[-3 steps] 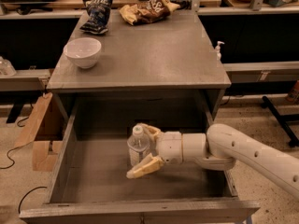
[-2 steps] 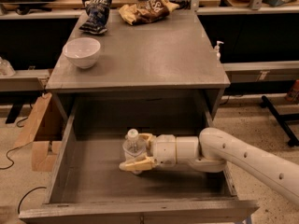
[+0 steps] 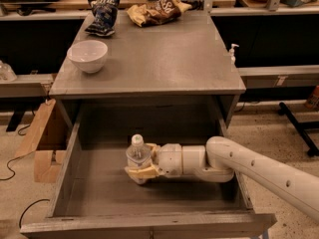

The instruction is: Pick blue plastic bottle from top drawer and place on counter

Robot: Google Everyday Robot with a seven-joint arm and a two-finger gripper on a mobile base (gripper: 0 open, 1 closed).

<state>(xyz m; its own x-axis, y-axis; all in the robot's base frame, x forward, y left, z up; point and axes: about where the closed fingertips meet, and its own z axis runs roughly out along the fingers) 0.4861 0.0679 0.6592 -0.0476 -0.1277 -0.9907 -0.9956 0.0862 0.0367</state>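
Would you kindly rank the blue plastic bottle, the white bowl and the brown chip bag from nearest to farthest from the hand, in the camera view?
The hand is inside the top drawer.
1. blue plastic bottle: gripped in the hand itself.
2. white bowl: on the counter, front left.
3. brown chip bag: counter's far edge, centre.

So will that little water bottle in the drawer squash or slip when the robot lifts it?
The blue plastic bottle looks thin and clear, so it probably dents under a hard squeeze. It seems small, likely light. Standing upright and narrow in the top drawer, with the gripper closed around it, it could tip if released carelessly.
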